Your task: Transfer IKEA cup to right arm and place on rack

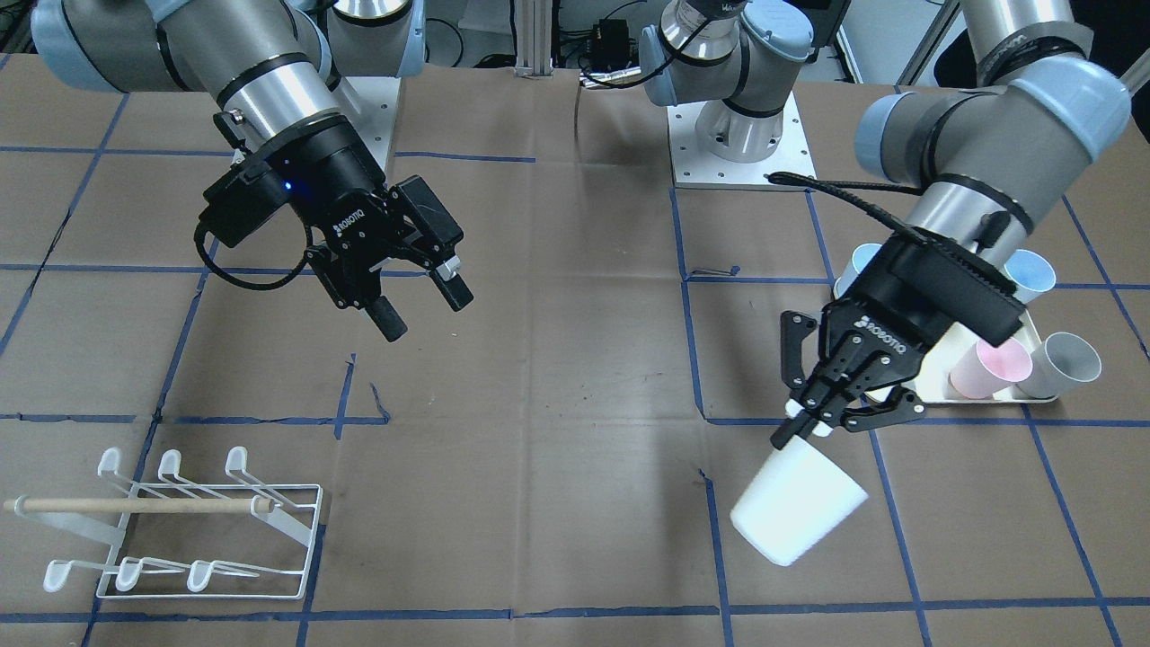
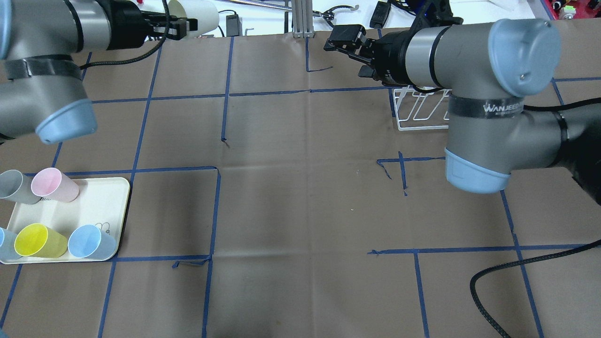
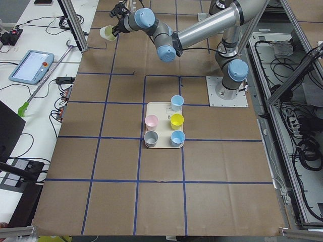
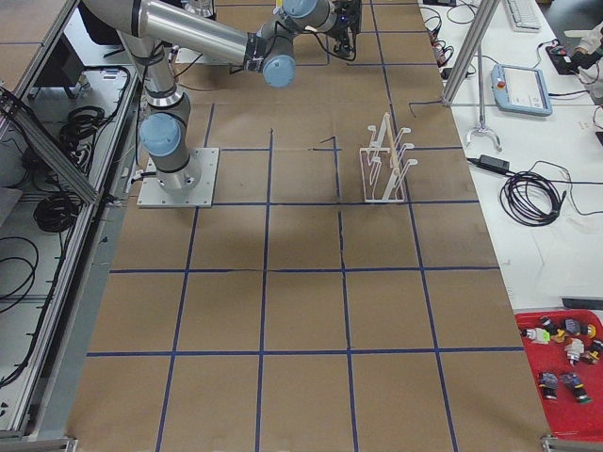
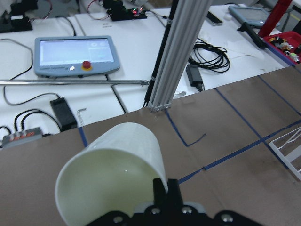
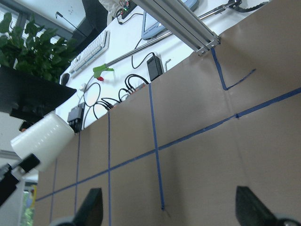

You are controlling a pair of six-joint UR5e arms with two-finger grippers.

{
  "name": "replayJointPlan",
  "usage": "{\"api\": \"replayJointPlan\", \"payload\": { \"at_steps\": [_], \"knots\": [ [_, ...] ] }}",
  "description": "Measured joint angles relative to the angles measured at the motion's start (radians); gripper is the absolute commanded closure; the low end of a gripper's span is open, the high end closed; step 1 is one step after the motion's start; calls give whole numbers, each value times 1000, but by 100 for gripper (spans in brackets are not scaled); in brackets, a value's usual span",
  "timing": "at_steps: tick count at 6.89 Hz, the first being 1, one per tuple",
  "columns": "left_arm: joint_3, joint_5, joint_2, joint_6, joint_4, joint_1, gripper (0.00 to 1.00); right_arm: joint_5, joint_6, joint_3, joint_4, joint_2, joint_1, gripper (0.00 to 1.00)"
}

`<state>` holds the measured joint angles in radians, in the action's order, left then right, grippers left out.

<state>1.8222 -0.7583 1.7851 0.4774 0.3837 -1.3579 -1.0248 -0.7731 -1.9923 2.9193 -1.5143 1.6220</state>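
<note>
A white IKEA cup (image 1: 798, 514) hangs tilted above the table, held at its rim. My left gripper (image 1: 804, 431) is shut on it. It also shows in the overhead view (image 2: 197, 16) and at the lower left of the left wrist view (image 5: 113, 174). My right gripper (image 1: 424, 310) is open and empty, raised above the table and well apart from the cup. In the right wrist view the cup (image 6: 44, 141) is at the far left. The white wire rack (image 1: 235, 460) with a wooden dowel (image 1: 135, 505) stands near the table edge below the right arm, and is partly hidden under that arm in the overhead view (image 2: 422, 112).
A cream tray (image 2: 108, 197) on the left arm's side holds pink (image 2: 54, 184), grey (image 2: 14, 186), yellow (image 2: 37, 240) and blue (image 2: 89, 241) cups. Blue tape lines grid the brown table. An aluminium post (image 5: 181, 52) stands at the far edge.
</note>
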Motion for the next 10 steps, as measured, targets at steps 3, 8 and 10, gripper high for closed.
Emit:
{"api": "replayJointPlan", "payload": {
  "at_steps": [3,8,10],
  "knots": [
    [204,175,77,-81,-415,-22,99,6,-554,-87,338,40,17,0],
    [174,152,167,-531,-832,-145,96,2,-745,-77,525,146,43,0],
    [166,130,166,-533,-814,-174,96,4,-745,-33,571,225,84,0]
  ]
}}
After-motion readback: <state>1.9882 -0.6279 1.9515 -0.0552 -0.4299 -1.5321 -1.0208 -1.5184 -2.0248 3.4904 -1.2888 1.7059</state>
